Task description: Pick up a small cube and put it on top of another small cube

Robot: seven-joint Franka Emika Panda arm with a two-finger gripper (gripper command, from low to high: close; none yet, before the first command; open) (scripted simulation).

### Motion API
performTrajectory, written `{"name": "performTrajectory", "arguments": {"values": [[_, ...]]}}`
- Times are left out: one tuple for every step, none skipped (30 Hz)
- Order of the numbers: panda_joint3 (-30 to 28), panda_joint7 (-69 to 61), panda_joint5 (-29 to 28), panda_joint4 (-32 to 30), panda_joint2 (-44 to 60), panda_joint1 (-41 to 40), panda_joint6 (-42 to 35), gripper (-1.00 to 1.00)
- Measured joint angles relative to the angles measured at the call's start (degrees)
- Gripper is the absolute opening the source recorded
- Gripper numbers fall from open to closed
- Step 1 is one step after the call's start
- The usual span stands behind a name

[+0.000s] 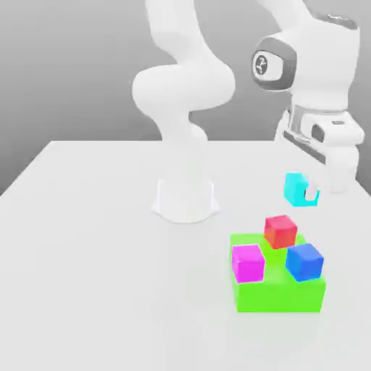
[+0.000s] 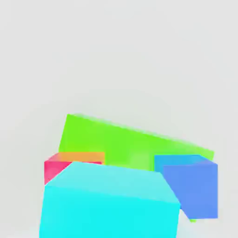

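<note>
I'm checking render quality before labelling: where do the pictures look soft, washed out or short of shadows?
Exterior view: flat, even light, with only faint shadows on the white table; the claw holding the small cyan cube looks smeared. Hand view: the cyan cube looms large, the big green block has soft edges, and the background is washed out.

The cyan cube point(image 1: 296, 188), green block point(image 1: 279, 293) and white table point(image 1: 87, 253) all look smooth, matt and untextured, like plain plastic.

Simulated lab — bare white table point(image 1: 87, 239)
</note>
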Motion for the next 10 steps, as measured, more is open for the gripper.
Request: {"name": "performTrajectory", "arguments": {"values": [[-0.05,0.23,0.60,-1.11,-0.55,0.22,0.54,-1.00],[0.04,0.35,0.95,-1.88,0.21,0.29,2.05,-1.00],[0.20,0.43,1.15,-2.48,1.61,0.28,4.06,-1.00],[0.38,0.49,1.27,-3.01,3.35,0.24,6.31,-1.00],[0.57,0.54,1.32,-3.49,5.26,0.16,8.70,-1.00],[0.77,0.59,1.34,-3.95,7.25,0.07,11.14,-1.00],[0.88,0.70,1.24,-4.39,9.28,0.01,13.61,-1.00],[0.97,0.73,1.24,-4.62,10.30,-0.04,14.86,1.00],[0.97,0.73,1.24,-4.62,10.30,-0.04,14.86,1.00],[0.97,0.73,1.24,-4.62,10.30,-0.04,14.86,1.00]]}}
